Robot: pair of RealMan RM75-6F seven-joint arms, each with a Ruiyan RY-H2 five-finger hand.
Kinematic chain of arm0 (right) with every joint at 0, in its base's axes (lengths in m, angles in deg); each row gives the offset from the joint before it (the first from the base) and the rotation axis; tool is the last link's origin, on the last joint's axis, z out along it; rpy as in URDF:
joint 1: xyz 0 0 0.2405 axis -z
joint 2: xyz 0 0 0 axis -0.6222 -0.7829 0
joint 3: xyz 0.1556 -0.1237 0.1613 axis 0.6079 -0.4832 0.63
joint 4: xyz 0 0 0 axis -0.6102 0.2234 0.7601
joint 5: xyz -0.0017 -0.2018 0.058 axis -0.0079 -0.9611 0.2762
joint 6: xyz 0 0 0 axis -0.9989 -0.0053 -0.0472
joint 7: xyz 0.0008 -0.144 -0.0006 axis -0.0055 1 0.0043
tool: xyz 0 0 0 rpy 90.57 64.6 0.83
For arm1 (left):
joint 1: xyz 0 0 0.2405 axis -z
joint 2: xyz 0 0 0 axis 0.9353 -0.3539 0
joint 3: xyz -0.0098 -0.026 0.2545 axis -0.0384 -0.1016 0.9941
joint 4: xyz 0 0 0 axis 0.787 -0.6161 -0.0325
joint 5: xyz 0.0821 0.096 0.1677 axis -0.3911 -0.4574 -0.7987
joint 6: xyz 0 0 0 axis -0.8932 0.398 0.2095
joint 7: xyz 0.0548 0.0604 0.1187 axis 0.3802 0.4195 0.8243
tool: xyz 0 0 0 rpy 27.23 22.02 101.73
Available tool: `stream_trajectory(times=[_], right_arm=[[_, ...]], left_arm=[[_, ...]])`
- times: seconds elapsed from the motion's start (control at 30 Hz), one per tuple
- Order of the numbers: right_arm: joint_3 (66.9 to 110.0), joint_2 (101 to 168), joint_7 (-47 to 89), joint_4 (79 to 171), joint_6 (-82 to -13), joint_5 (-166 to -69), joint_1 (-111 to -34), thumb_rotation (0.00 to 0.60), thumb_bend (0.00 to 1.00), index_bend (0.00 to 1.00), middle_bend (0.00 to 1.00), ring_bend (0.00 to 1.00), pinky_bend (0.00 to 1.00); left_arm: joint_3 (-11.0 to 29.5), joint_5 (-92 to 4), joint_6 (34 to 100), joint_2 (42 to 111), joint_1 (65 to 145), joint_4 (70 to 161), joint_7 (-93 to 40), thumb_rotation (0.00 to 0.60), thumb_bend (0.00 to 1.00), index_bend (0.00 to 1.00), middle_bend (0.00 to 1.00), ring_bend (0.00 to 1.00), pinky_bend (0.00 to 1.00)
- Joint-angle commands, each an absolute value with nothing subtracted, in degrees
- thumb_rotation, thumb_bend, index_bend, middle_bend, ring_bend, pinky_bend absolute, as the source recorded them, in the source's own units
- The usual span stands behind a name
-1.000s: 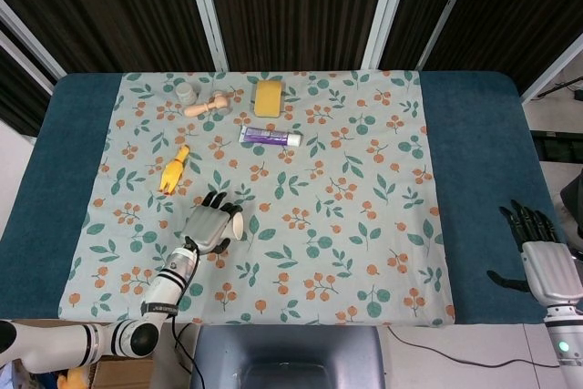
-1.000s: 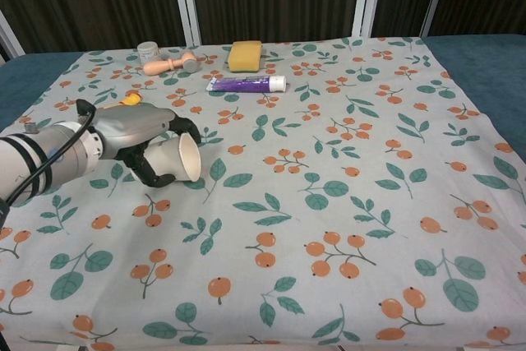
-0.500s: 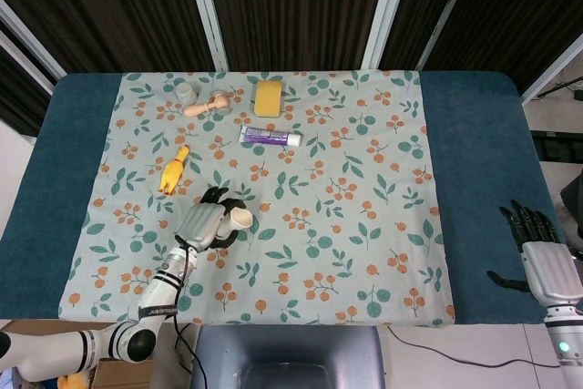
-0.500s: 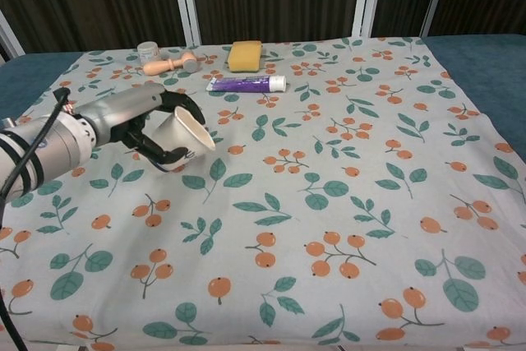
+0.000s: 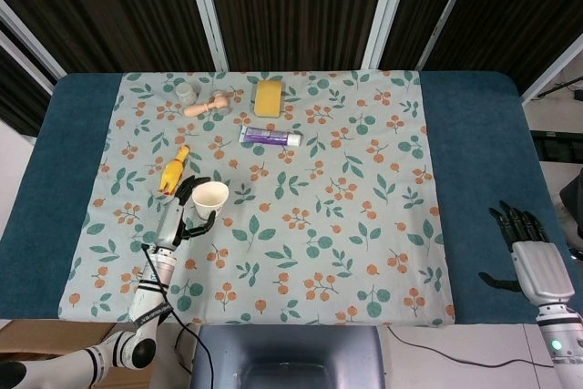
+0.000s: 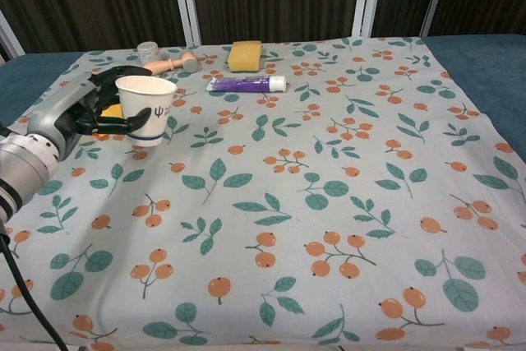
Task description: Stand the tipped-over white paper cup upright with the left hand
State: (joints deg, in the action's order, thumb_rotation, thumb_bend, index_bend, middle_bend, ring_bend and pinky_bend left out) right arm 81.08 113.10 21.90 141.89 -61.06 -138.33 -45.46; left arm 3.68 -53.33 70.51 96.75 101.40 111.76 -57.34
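The white paper cup [image 5: 210, 199] [image 6: 147, 109] stands mouth-up, held in the air above the floral cloth by my left hand [image 5: 182, 211] [image 6: 92, 106], whose dark fingers wrap its side. A small blue mark shows on the cup's wall in the chest view. My right hand [image 5: 531, 260] rests at the lower right over the blue table edge, fingers spread and holding nothing; the chest view does not show it.
A yellow toy [image 5: 174, 170] lies just behind the left hand. At the back are a small jar [image 5: 186, 92], a wooden stamp [image 5: 207, 105], a yellow sponge [image 5: 268, 97] and a purple tube [image 5: 270, 137]. The floral cloth [image 5: 346, 216] covers the table's middle.
The left hand has lifted the cup off the cloth, turned it from lying on its side to mouth-up, and drawn it back to the left. The right hand barely moved.
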Motion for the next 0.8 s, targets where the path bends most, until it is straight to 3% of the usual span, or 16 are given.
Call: stream_trajectory(times=[0.03,0.47,0.6,0.8], right_arm=[[81.1,113.0,21.9,142.0,-61.0,-138.3,-45.5,0.600,0.07,0.00,0.00,0.00,0.00],[81.0,113.1,21.3,141.6,-61.0,-138.1,-45.5,0.600,0.07,0.00,0.00,0.00,0.00],[81.1,113.0,21.0,141.5,-61.2,-138.1,-45.4,0.600,0.07,0.00,0.00,0.00,0.00],[81.3,112.7,20.4,141.3,-61.9,-138.0,-45.2,0.600,0.07,0.00,0.00,0.00,0.00]], left_arm=[[4.2,-55.2,71.5,99.7,100.0,107.6,-60.2,0.600,0.39,0.17,0.13,0.00,0.01],[4.9,-57.7,70.9,102.1,99.5,102.8,-62.1,0.600,0.38,0.11,0.07,0.00,0.00],[4.9,-58.6,71.4,101.3,99.2,103.8,-62.7,0.600,0.38,0.01,0.00,0.00,0.00],[5.4,-61.8,75.0,97.0,97.9,110.0,-61.6,0.600,0.38,0.00,0.00,0.00,0.00]])
